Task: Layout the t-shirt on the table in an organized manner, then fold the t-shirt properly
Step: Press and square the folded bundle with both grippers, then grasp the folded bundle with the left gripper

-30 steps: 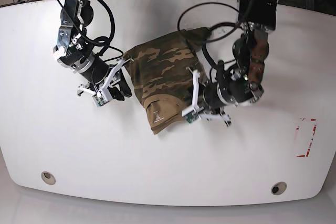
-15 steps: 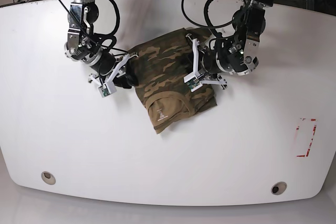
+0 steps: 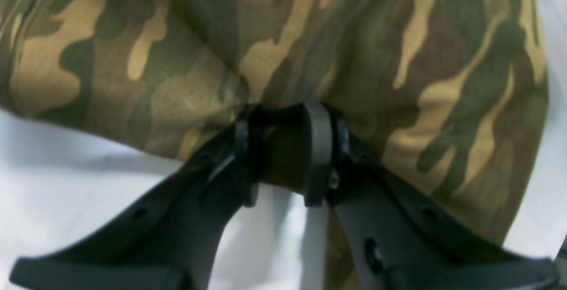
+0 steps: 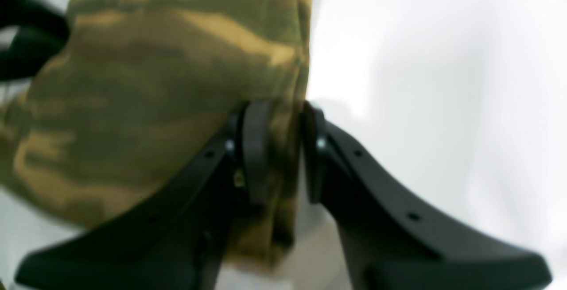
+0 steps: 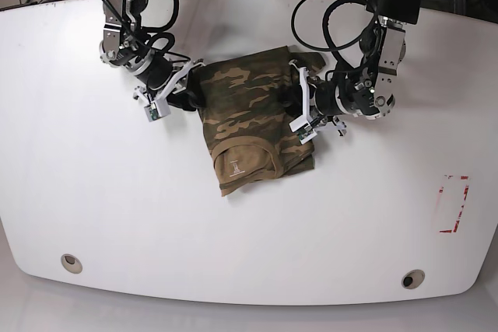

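Note:
The camouflage t-shirt (image 5: 245,110) lies bunched and partly folded on the white table (image 5: 93,207), its collar and label facing the near edge. My left gripper (image 5: 298,108) is shut on the shirt's right edge. In the left wrist view the left gripper (image 3: 283,152) pinches a fold of the t-shirt (image 3: 283,42). My right gripper (image 5: 187,97) is shut on the shirt's left edge. In the right wrist view the right gripper (image 4: 279,148) clamps the hem of the t-shirt (image 4: 168,82) above the table (image 4: 443,82).
A red-and-white tape mark (image 5: 454,204) is at the right. Two grommet holes (image 5: 71,262) (image 5: 412,278) sit near the front edge. Black cables loop behind the arm on the right (image 5: 334,17).
Both grippers have moved toward the table's far side, holding the shirt's edges. The shirt has shifted with them and its collar end now lies a little more to the left.

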Controlling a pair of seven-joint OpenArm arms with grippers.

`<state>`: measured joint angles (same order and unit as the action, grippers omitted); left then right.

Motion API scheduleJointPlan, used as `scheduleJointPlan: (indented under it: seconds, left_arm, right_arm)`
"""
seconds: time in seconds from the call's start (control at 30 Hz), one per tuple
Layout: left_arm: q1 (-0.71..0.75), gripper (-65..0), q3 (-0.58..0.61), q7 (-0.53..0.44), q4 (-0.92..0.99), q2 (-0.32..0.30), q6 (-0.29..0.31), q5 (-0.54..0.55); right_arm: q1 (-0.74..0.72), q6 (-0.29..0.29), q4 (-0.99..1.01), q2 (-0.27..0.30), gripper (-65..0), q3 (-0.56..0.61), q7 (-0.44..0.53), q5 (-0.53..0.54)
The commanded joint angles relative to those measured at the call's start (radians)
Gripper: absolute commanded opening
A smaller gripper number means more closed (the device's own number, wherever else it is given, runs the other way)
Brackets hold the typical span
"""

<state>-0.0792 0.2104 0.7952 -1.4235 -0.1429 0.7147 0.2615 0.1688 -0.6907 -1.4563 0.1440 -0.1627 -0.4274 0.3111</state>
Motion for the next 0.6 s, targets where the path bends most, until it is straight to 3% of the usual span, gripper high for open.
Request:
scheduleJointPlan:
  seconds: [0.0,0.3,0.57]
  left_arm:
    - [-0.021,-51.2,-0.001,0.04,-0.004,-0.021,-0.017,-0.041]
    - [-0.084,-51.2,-0.001,0.046,-0.023,-0.033,-0.017,-0.04]
    - [-0.127,-51.2,-0.004,0.155,-0.179,-0.031,-0.017,-0.04]
  right_arm:
    - [0.022,-0.007,-0.056,0.004,-52.6,-0.002,-0.006,0.006]
    - [0.082,-0.007,-0.189,-0.036,-52.6,-0.004,-0.009,-0.003]
    - [0.091,-0.007,-0.32,-0.036,-52.6,-0.051,-0.118,-0.002]
